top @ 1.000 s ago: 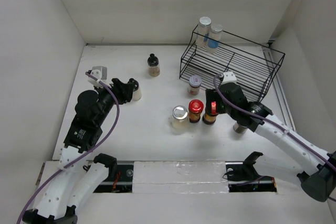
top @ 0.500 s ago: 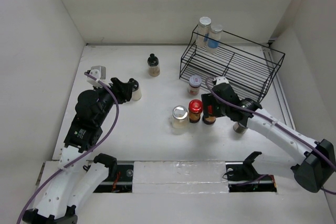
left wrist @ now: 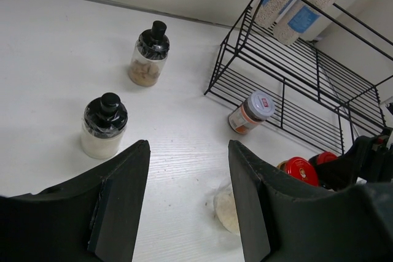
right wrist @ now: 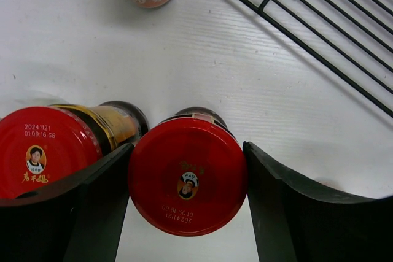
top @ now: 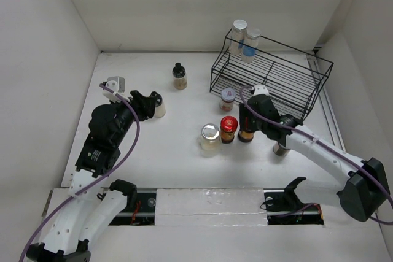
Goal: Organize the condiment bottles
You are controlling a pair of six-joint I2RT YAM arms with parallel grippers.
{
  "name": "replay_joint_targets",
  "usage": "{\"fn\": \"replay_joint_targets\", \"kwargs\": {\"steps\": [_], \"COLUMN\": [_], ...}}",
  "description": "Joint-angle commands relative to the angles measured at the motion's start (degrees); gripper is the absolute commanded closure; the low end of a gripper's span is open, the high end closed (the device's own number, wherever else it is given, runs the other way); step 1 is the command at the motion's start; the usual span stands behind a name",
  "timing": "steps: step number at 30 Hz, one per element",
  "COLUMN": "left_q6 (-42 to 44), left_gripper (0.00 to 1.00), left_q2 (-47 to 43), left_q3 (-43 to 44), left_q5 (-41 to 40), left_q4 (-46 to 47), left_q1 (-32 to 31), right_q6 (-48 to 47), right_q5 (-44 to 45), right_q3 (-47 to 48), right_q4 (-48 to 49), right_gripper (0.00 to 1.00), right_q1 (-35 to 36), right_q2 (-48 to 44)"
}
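My right gripper [top: 248, 122] is closed on the cap of a dark red-capped jar [right wrist: 187, 176] that stands on the table. A second red-capped jar [top: 229, 128] stands just left of it [right wrist: 43, 148]. A silver-capped clear jar [top: 210, 136] is left of that. A small white-lidded jar [top: 228, 99] sits by the rack's front. My left gripper [top: 147, 105] is open and empty [left wrist: 188, 151], beside a black-capped white jar [left wrist: 103, 128]. A black-capped brown jar [top: 179, 77] stands farther back. Two tall bottles [top: 243, 36] stand on the rack top.
The black wire two-tier rack [top: 288, 72] stands at the back right, its lower shelf near my right gripper [right wrist: 319, 23]. Another jar [top: 282, 149] stands partly under my right arm. White walls enclose the table on three sides.
My right gripper has moved down and settled over the dark red-capped jar, its fingers now closed on the cap. The left arm has not moved.
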Motion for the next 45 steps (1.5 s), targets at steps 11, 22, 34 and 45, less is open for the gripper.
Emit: {"fn": "replay_joint_targets", "kwargs": {"steps": [11, 22, 34, 45], "left_q6": [0.5, 0.5, 0.5, 0.5], "left_gripper": [0.50, 0.50, 0.50, 0.50], "left_q2": [0.1, 0.1, 0.1, 0.1], "left_q3": [-0.2, 0.4, 0.4, 0.4], "left_q5": [0.5, 0.5, 0.5, 0.5], "left_q4": [1.5, 1.4, 1.4, 1.4], "left_q1": [0.3, 0.3, 0.3, 0.3], "right_q6": [-7.2, -10.9, -12.7, -14.8], "right_q5": [-4.2, -16.6, -21.4, -20.0], "right_q3": [27.7, 56.7, 78.7, 69.4], "right_q4": [3.1, 8.0, 0.5, 3.9], "right_gripper": [0.51, 0.51, 0.53, 0.51], "right_q1": [-3.3, -22.5, -32.2, -30.3], "right_q2": [-7.0, 13.6, 34.9, 36.6]}}
